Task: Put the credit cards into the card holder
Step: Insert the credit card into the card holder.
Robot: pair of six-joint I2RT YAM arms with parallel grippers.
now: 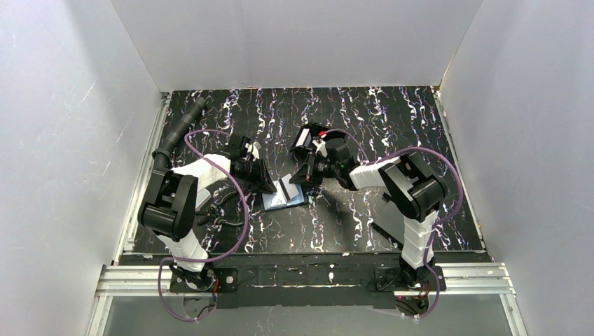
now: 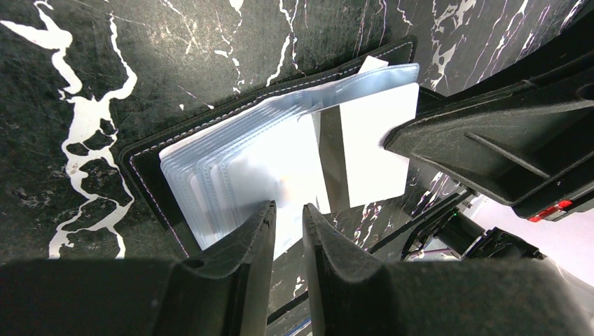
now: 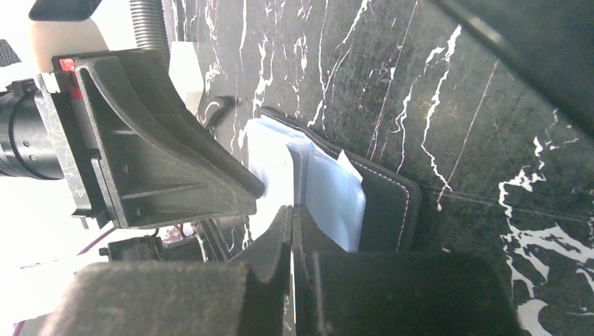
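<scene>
Card holder (image 2: 140,168): sleeve under left end effector (image 2: 288,213) | right end effector (image 3: 293,213) clamps credit card (image 2: 371,140), not seated | you push it in.

Part of card (image 2: 368,133) behind right tool (image 2: 396,142)

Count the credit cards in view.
1 for certain: a white card with a dark stripe, pinched in the right gripper over the open card holder. A white corner at the holder's edge may be a second; sleeves may hide more.
</scene>
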